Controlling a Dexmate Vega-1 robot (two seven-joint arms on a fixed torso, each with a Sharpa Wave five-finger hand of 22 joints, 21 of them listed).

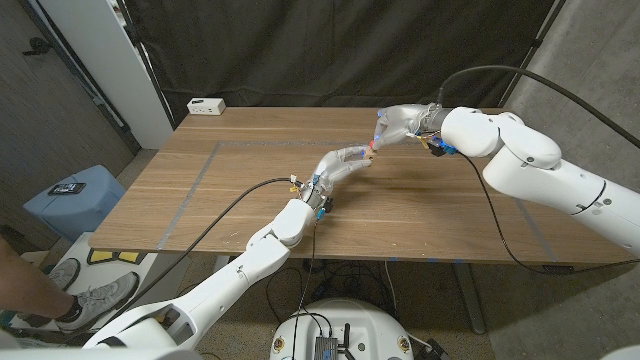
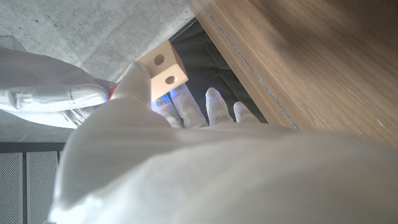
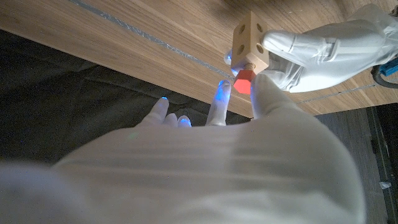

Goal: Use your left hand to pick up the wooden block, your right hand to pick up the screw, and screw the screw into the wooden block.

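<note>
While the left hand pinches one wooden block at its fingertips, the right hand holds one red-headed screw between thumb and a finger, its tip set against the block's face. Both are raised over the wooden table, hands meeting fingertip to fingertip. Two round holes show on the block's faces in the left wrist view. Remaining right fingers are close together. One white box sits at the table's far edge, well away from both hands.

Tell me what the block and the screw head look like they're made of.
Block: pale unfinished wood, faint grain and drilled round holes visible. Screw: red faceted head, smooth and matte, probably plastic; its shank seems tan, possibly wood, too small to tell.
</note>
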